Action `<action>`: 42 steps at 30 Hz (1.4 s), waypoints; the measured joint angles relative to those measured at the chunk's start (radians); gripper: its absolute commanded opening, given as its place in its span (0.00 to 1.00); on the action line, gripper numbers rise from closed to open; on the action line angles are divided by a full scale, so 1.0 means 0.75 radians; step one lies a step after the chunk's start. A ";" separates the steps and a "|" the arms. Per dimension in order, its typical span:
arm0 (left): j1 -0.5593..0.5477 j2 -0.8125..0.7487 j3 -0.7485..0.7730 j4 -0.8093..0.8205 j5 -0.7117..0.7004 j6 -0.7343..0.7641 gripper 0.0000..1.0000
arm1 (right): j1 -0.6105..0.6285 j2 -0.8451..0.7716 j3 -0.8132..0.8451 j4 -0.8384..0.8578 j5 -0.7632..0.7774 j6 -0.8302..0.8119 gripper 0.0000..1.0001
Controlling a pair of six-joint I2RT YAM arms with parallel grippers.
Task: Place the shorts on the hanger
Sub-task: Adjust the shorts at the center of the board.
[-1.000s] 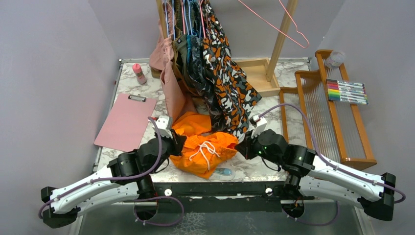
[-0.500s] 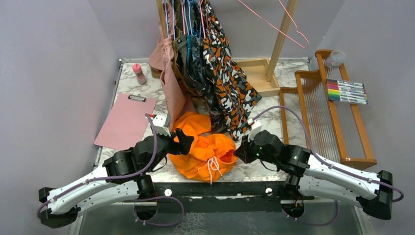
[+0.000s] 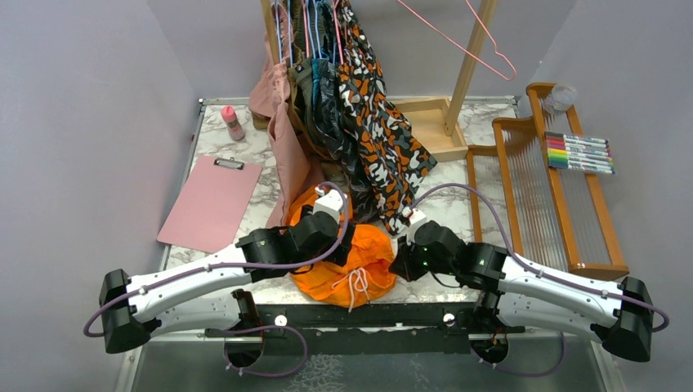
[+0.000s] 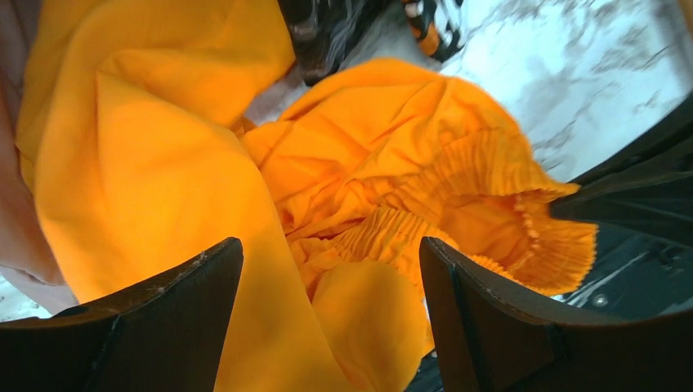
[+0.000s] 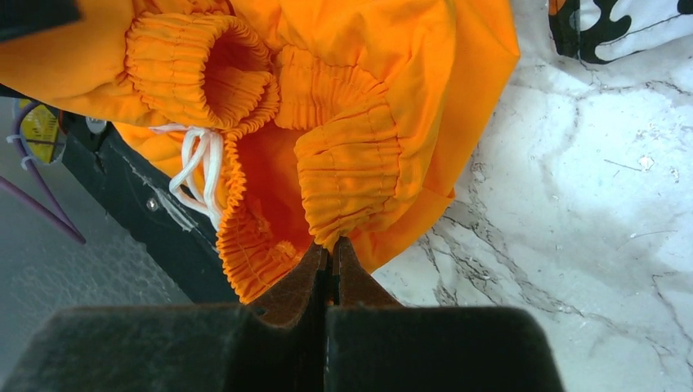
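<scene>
The shorts [image 3: 359,265] lie crumpled at the near edge of the marble bench [image 3: 482,122]. They sit just under the hems of a hanging blotch-patterned garment [image 3: 380,139] and a dusty pink garment [image 3: 286,155], which crowd the space behind them. The hanger [image 3: 445,28] shows high at the back beside a wooden post [image 3: 467,65], well apart from the shorts.

The right gripper [image 5: 331,255] has its jaws pinched tight on a fold of the elastic waistband; the top view hides this pinch behind the wrist. The left gripper [image 4: 327,249] hovers over the orange cloth, jaws spread wide and holding nothing. The right wrist view shows the white drawstring [image 5: 200,163] beside the waistband opening.
</scene>
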 measured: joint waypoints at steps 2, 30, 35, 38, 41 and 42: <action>0.000 0.048 -0.015 0.000 0.013 -0.001 0.74 | 0.000 -0.012 -0.011 0.001 -0.006 0.005 0.01; 0.000 -0.091 -0.222 0.023 0.073 -0.115 0.00 | 0.000 0.240 0.180 -0.072 0.102 -0.083 0.68; 0.000 -0.123 -0.222 0.011 0.052 -0.119 0.00 | 0.000 0.356 0.200 -0.093 0.150 -0.109 0.68; 0.000 -0.156 -0.222 0.006 0.041 -0.121 0.00 | 0.000 0.418 0.200 -0.095 0.189 -0.116 0.54; 0.000 -0.194 -0.222 0.005 0.027 -0.122 0.00 | 0.000 0.458 0.200 -0.090 0.235 -0.115 0.22; 0.000 -0.208 -0.221 0.004 0.022 -0.121 0.00 | 0.000 0.464 0.201 -0.090 0.253 -0.116 0.10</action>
